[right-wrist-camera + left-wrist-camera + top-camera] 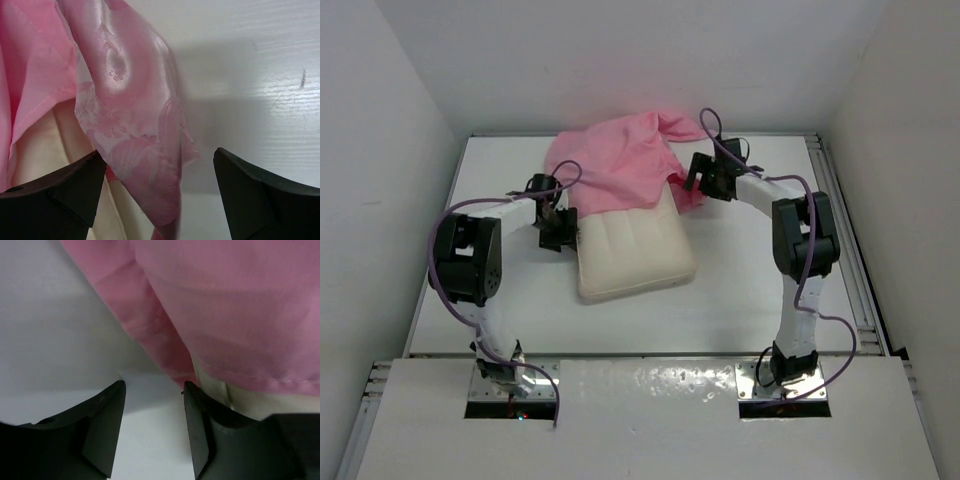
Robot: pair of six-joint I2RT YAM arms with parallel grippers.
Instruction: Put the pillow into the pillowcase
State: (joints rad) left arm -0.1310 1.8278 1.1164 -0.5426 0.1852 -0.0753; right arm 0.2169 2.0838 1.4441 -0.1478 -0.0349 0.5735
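White walls (380, 150) box the white tabletop (740, 310). A glossy pink satin pillowcase (610, 165) covers the far end of the plump cream pillow (635, 250). The left fingers (105, 430) are narrowly apart, the right fingers (250, 195) wide.

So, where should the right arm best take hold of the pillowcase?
Grip the pillowcase by its loose flap at the pillow's right side, coming from the right. The flap stands free of the pillow and hangs between the open fingers of the right gripper, so they would likely pinch fabric only.
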